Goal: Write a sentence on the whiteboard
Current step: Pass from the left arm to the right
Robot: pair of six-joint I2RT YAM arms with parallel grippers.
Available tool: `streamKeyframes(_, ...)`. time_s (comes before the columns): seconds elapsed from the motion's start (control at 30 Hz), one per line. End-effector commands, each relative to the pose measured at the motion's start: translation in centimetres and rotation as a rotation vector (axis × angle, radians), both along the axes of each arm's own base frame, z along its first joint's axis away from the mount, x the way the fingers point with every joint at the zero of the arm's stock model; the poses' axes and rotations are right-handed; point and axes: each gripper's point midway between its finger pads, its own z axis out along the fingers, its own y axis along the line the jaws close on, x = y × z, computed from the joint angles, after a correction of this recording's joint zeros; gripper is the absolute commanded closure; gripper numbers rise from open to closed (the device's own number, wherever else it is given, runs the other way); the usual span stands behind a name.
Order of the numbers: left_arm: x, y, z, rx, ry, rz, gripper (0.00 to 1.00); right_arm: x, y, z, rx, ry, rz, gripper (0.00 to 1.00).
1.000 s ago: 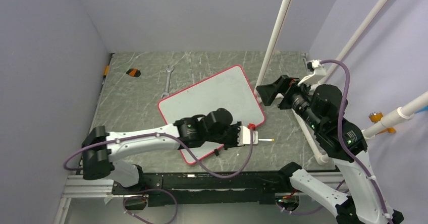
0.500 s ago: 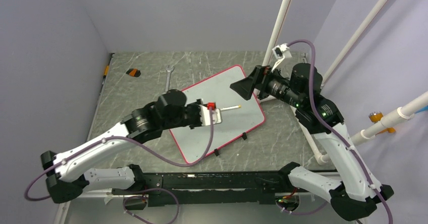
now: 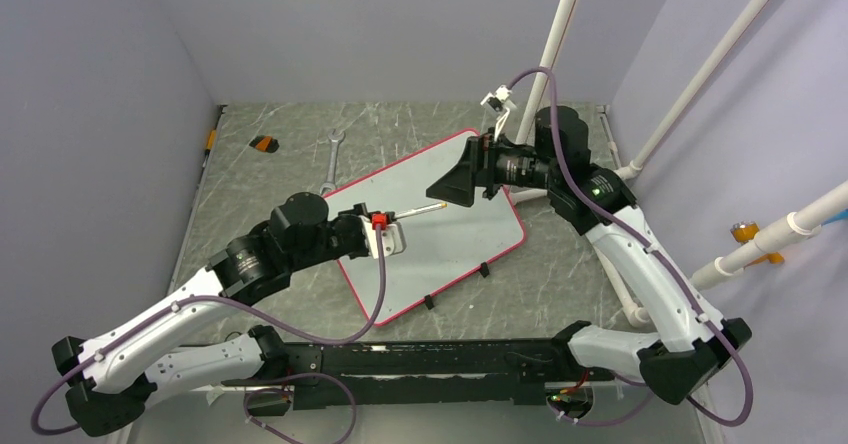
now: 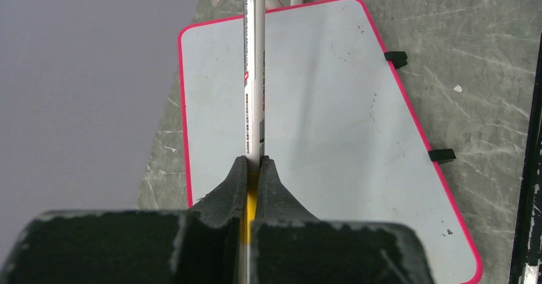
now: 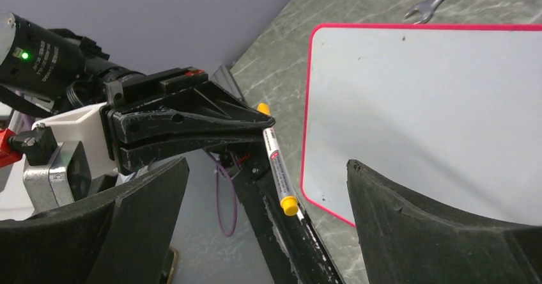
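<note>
The whiteboard (image 3: pixel 470 234) lies flat and tilted on the table, its surface blank; no sentence shows on it. My left gripper (image 3: pixel 398 221) is shut on a slim yellow-and-white marker (image 3: pixel 425 210) and holds it above the board's left part. In the left wrist view the marker (image 4: pixel 254 73) sticks straight out of the closed jaws over the whiteboard (image 4: pixel 332 124). My right gripper (image 3: pixel 440 189) is open, right at the marker's free end. In the right wrist view the capped marker (image 5: pixel 278 169) hangs between my wide-open right fingers (image 5: pixel 415 220), not touching them.
A wrench (image 3: pixel 332 159) and a small orange-black object (image 3: pixel 264 144) lie behind the board on the left. Two black clips (image 3: pixel 483 269) sit on the board's near edge. White pipes (image 3: pixel 545 74) stand at the back right.
My left arm has carried the marker from above the board's near right part up and back-left over the board. My right arm has swung left to the marker's end.
</note>
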Motion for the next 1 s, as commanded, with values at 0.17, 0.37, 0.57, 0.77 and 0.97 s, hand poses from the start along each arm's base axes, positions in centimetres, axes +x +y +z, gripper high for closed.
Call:
streamKeyframes(0.17,0.7,-0.8,1.0,-0.093,-0.015,-0.039,1.00,-0.8,1.6,-2.3,-0.025,0.015,0.191,0.12)
streamKeyframes(0.37,1.2,-0.8,-0.2,-0.081,0.007,-0.019,1.00,-0.5,2.1,-4.1,-0.037,0.055,0.221,0.20)
streamKeyframes(0.57,1.2,-0.9,-0.6,-0.081,0.019,-0.027,1.00,-0.7,2.5,-5.1,-0.027,0.085,0.255,0.27)
streamKeyframes(0.77,1.1,-1.2,-1.2,-0.073,0.042,-0.036,1.00,-0.2,3.0,-6.3,-0.039,0.121,0.261,0.34)
streamKeyframes(0.97,0.8,-1.3,-1.3,-0.097,0.046,-0.043,1.00,-0.4,4.0,-7.2,-0.048,0.154,0.285,0.48)
